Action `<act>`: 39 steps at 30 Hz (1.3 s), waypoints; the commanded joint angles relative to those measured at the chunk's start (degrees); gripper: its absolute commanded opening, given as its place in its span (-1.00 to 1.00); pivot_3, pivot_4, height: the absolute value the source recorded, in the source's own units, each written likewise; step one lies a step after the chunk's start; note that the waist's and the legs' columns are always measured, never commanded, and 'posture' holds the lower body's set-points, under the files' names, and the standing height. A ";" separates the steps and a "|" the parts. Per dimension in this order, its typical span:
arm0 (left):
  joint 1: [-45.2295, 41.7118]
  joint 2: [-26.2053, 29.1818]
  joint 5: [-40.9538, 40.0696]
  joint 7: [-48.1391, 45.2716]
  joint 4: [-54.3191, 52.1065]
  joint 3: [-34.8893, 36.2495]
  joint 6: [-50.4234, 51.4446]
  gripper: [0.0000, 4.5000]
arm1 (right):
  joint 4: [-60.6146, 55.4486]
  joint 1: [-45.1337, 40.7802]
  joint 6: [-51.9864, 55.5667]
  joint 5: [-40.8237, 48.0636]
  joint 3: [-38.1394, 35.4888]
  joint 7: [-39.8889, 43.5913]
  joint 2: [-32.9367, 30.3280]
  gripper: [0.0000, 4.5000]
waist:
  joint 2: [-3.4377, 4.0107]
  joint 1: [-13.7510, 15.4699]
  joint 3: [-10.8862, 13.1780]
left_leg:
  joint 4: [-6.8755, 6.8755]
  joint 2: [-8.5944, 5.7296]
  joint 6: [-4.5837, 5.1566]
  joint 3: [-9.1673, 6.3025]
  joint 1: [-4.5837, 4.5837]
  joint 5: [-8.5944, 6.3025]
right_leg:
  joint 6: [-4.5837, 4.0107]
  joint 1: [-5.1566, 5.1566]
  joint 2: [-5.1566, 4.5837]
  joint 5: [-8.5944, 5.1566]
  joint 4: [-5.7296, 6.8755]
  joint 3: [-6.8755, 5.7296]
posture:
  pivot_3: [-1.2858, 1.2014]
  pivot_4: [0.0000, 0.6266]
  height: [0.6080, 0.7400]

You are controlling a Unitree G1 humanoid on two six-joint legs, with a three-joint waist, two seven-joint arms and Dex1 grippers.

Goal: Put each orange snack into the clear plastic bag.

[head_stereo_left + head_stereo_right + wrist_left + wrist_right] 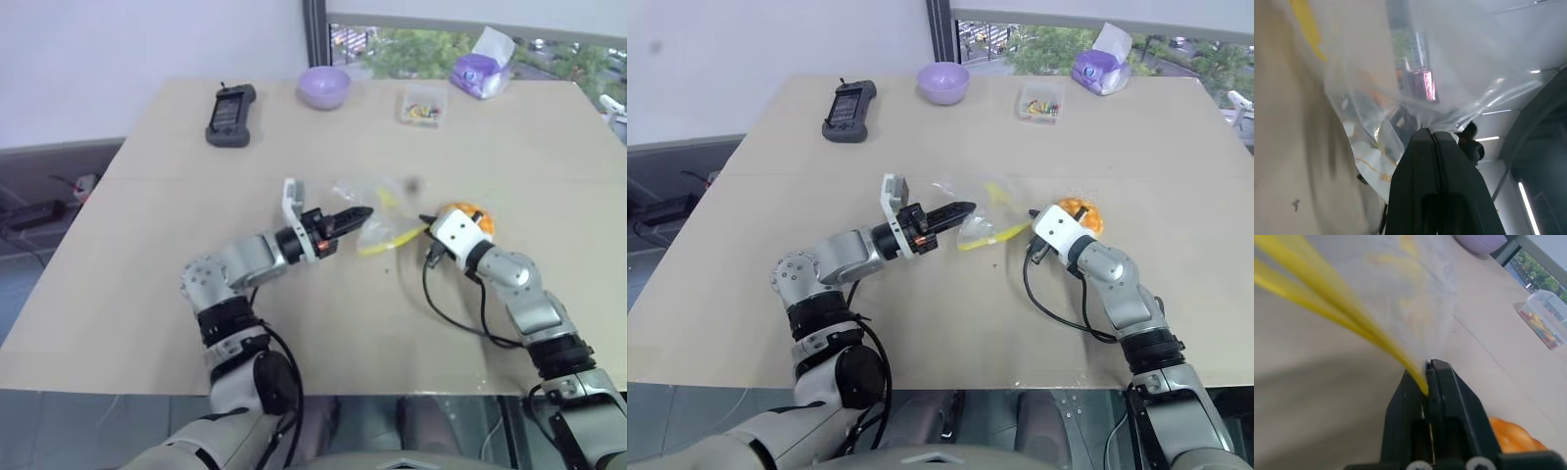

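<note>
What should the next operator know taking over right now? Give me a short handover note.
Left gripper: shut on the clear plastic bag, holding it above the table.
Right gripper: shut on the bag's yellow zip strip at the other side.
Orange snack: on the table just behind the right wrist, outside the bag.
Done: bag gripped on both sides.
Left: open the bag's mouth, put the snack in.
</note>
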 commanded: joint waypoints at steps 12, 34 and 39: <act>4.68 22.75 18.65 -22.09 -18.25 -17.40 -26.85 -0.01 | -5.90 -10.26 8.57 -7.81 3.27 -2.18 1.14 -1.00 | 0.03 -0.12 0.01 | -0.04 0.03 -0.05 0.20 -0.11 0.03 | -0.05 -0.39 0.05 -0.01 0.32 0.27 | 0.03 -0.52 1.00; 12.77 36.45 66.53 -41.29 -27.58 -49.86 -74.10 -0.01 | 1.68 -23.07 29.02 -19.86 5.81 -11.81 4.69 -1.00 | 0.12 -0.15 0.06 | -0.30 0.16 -0.05 0.65 -0.22 0.04 | -0.08 -0.89 0.16 0.00 0.46 0.66 | 0.03 -0.52 1.00; 14.73 35.96 73.65 -40.04 -24.42 -51.38 -79.58 -0.01 | -0.28 -22.68 33.13 -19.84 5.38 -11.79 5.30 -1.00 | 0.12 -0.24 0.06 | -0.32 0.16 -0.04 0.71 -0.22 0.04 | -0.08 -0.91 0.15 0.00 0.43 0.70 | 0.03 -0.52 1.00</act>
